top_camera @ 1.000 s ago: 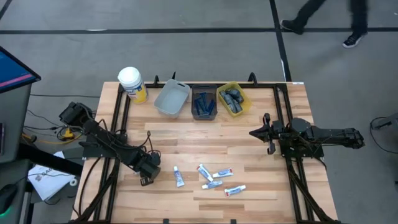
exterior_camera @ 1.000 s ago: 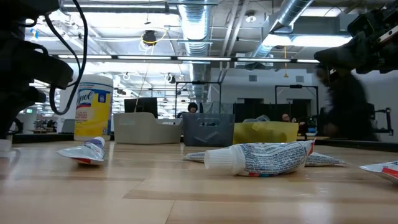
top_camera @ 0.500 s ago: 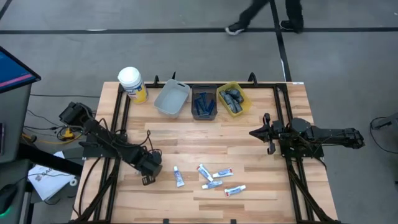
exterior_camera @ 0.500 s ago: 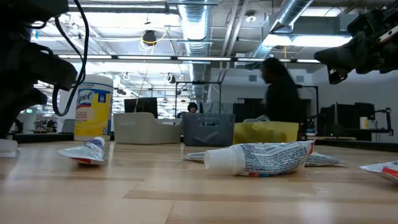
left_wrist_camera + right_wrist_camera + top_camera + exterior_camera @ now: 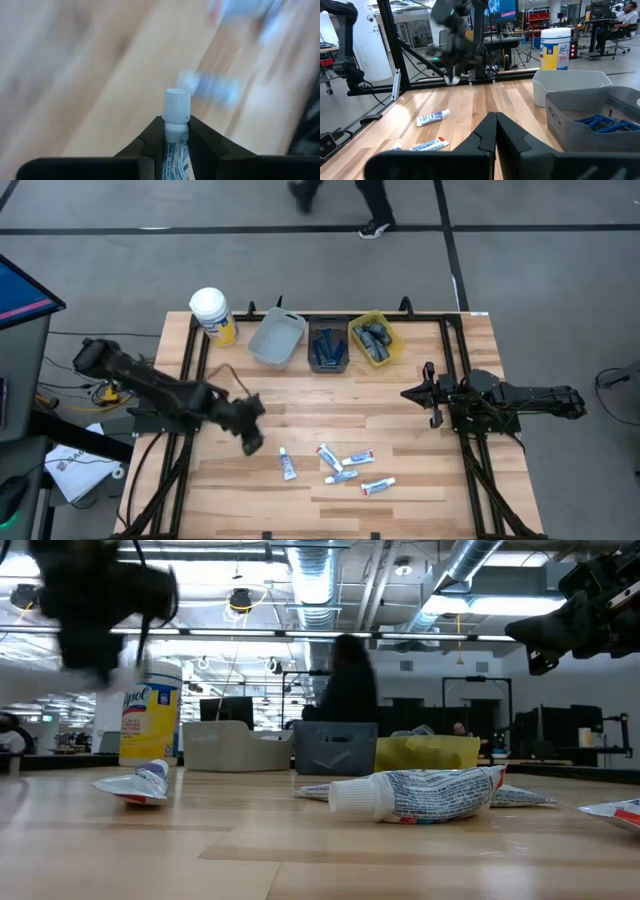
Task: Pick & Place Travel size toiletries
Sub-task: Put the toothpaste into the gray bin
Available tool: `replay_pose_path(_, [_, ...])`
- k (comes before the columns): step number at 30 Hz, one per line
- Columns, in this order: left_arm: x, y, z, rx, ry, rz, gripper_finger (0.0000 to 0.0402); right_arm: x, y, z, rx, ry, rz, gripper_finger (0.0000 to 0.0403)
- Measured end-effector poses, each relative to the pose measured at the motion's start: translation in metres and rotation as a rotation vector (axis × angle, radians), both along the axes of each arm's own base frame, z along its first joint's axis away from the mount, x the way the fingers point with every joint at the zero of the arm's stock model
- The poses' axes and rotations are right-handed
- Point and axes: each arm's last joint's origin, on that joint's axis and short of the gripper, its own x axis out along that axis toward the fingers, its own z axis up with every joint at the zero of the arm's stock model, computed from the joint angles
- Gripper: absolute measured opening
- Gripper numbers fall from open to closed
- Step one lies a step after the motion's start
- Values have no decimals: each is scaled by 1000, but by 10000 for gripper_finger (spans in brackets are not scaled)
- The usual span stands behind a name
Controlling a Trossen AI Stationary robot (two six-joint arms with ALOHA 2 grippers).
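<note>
Nearest the front edge of the counter point(image 5: 300, 415), four small white tubes lie loose in a cluster around the middle: one point(image 5: 378, 486) closest to the edge, another point(image 5: 340, 476) just behind it, a third point(image 5: 359, 458) beside a fourth point(image 5: 329, 457), and a fifth tube point(image 5: 287, 465) lies a little apart toward the left side. Just behind that last one, left of centre, the left gripper point(image 5: 252, 442) hangs above the wood with its jaws closed narrowly on a white tube point(image 5: 176, 131), whose white cap sticks out past the fingertips point(image 5: 150, 145).

Farther back, near the right edge, the right gripper point(image 5: 432, 393) waits with its jaws pressed together and nothing between them.

Along the back edge stand three bins in a row: a grey bin point(image 5: 277, 338), a dark bin point(image 5: 328, 348) holding blue razors point(image 5: 326, 346), and a yellow bin point(image 5: 375, 339) holding dark grey mini bottles point(image 5: 376, 339). A white-lidded yellow jar point(image 5: 213, 315) stands at the back left corner. Beyond the counter, a person's legs point(image 5: 340, 202) cross the floor.
</note>
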Motion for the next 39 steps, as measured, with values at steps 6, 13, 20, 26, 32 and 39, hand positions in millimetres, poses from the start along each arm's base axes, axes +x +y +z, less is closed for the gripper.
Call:
replay_pose_path(6, [2, 37, 49, 126, -436, 218, 59, 0, 0, 0, 0, 0, 1, 0])
replay_pose_path(13, [0, 84, 88, 547, -705, 418, 59, 0, 0, 0, 0, 0, 0, 0])
replay_pose_path(20, [15, 136, 87, 830, -651, 485, 59, 0, 0, 0, 0, 0, 0, 0])
replay_pose_path(26, [29, 174, 53, 846, -463, 508, 59, 0, 0, 0, 0, 0, 0, 0])
replay_pose_path(32, [41, 200, 14, 799, -310, 485, 60, 0, 0, 0, 0, 0, 0, 0])
replay_pose_path(39, [47, 214, -20, 761, -183, 482, 66, 0, 0, 0, 0, 0, 0, 0])
